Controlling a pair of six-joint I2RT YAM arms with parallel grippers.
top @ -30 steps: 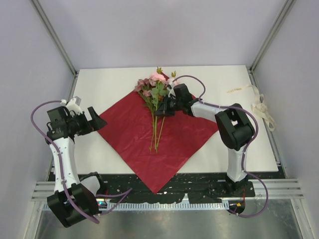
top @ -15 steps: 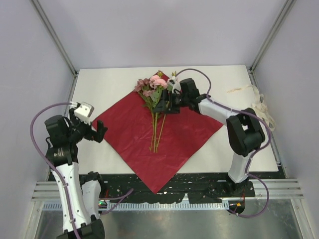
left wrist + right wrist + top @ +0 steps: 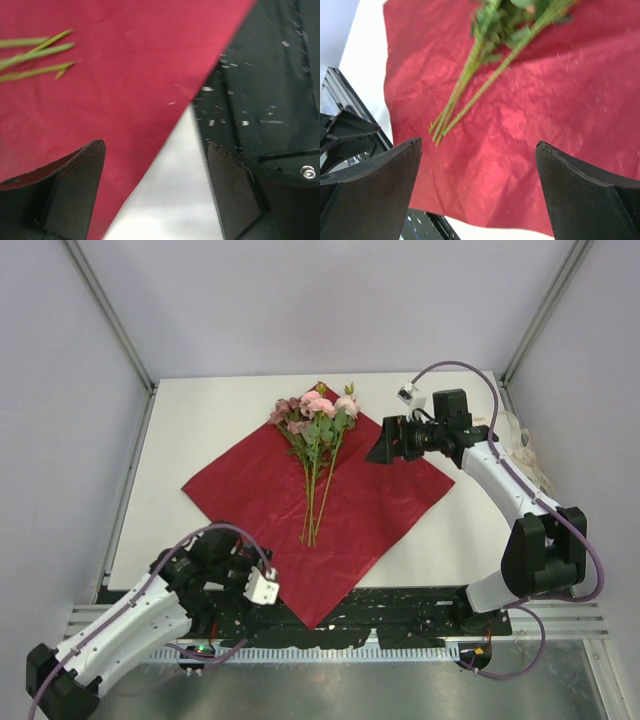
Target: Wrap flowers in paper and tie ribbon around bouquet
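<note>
The maroon paper [image 3: 350, 510] lies flat as a diamond on the white table, so no wrapped bouquet is in view. The flowers [image 3: 318, 418] rest on it, pink blooms at the far corner, stems [image 3: 312, 520] pointing toward me. My right gripper [image 3: 383, 446] hovers open just right of the blooms, holding nothing; its wrist view shows paper [image 3: 545, 100] and stems [image 3: 470, 85] beyond the gripper [image 3: 479, 142]. My left gripper [image 3: 250, 565] is open low over the paper's near-left edge [image 3: 125, 65], nothing between its fingers [image 3: 155, 145]. The cream ribbon [image 3: 537, 468] lies at the table's right edge, partly behind the right arm.
The black base plate [image 3: 400, 605] runs along the table's near edge, and the paper's near corner overhangs it. It also shows in the left wrist view as a black plate [image 3: 270, 75]. Grey walls and metal frame posts [image 3: 110, 315] enclose the table.
The right gripper opened, let go of the flowers and drew back to the right. The left arm swung from the table's left side down to the paper's near-left edge.
</note>
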